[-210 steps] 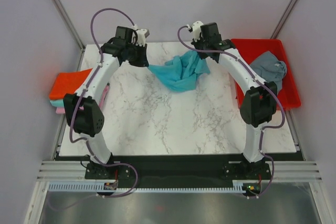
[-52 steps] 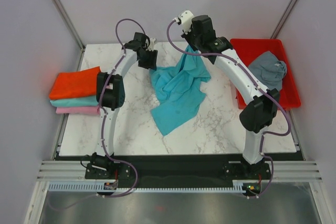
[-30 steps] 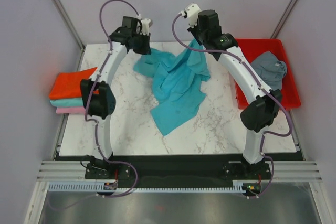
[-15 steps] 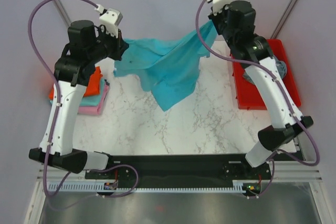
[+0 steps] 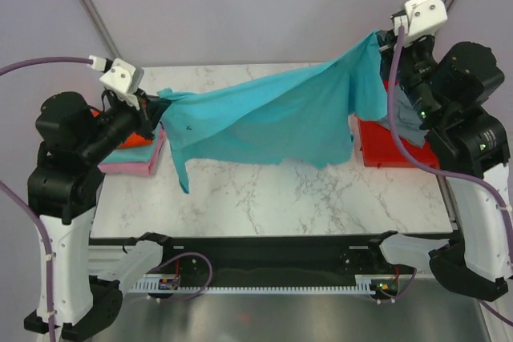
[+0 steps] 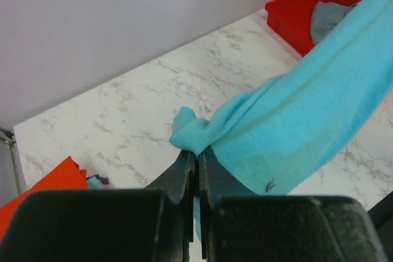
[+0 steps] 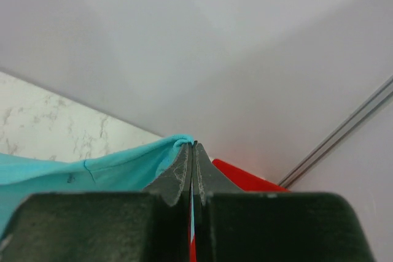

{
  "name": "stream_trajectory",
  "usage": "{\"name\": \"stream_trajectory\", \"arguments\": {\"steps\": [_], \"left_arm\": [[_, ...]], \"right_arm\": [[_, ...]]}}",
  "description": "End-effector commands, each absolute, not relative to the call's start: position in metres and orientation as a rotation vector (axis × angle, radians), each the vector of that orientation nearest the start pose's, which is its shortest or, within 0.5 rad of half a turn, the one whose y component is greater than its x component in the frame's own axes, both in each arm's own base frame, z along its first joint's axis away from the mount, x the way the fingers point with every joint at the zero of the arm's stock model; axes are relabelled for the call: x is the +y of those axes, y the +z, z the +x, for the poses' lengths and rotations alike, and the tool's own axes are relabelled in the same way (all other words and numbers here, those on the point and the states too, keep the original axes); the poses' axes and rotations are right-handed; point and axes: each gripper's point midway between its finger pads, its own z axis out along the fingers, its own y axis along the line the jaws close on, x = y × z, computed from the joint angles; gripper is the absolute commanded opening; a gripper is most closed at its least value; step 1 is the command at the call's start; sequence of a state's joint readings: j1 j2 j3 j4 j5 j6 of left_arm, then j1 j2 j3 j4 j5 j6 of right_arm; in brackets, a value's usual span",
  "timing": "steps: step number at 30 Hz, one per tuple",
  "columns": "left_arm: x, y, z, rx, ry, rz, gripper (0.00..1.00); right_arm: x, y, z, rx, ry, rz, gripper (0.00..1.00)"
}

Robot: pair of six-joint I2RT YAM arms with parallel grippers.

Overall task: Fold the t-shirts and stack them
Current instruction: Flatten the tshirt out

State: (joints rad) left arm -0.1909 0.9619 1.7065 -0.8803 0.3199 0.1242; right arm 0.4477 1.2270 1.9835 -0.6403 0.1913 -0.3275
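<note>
A turquoise t-shirt (image 5: pixel 272 122) hangs stretched in the air between my two grippers, high above the marble table (image 5: pixel 264 198). My left gripper (image 5: pixel 158 102) is shut on its left end, seen in the left wrist view (image 6: pixel 196 150). My right gripper (image 5: pixel 383 39) is shut on its right end, seen in the right wrist view (image 7: pixel 193 145). A folded stack with an orange-red shirt (image 5: pixel 132 142) over teal and pink (image 5: pixel 132 166) lies at the table's left edge. A slate grey shirt (image 5: pixel 405 130) lies crumpled in the red tray.
The red plastic tray (image 5: pixel 377 150) stands at the table's right edge, partly hidden by the right arm; it also shows in the left wrist view (image 6: pixel 301 10). Grey walls enclose the table at the back and sides.
Both arms have lifted and swung apart, raising the turquoise shirt off the table and stretching it wide between them. It was crumpled at the back of the table earlier.
</note>
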Motion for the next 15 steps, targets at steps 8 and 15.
{"name": "stream_trajectory", "arguments": {"steps": [8,15], "left_arm": [[-0.113,0.286,0.333,2.102,-0.381,0.543,0.02],[-0.092,0.176,0.424,2.393,-0.207,0.354,0.05]], "right_arm": [[0.165,0.399,0.405,1.678,0.007,-0.658,0.0],[0.189,0.267,0.503,1.863,0.016,-0.727,0.0]]}}
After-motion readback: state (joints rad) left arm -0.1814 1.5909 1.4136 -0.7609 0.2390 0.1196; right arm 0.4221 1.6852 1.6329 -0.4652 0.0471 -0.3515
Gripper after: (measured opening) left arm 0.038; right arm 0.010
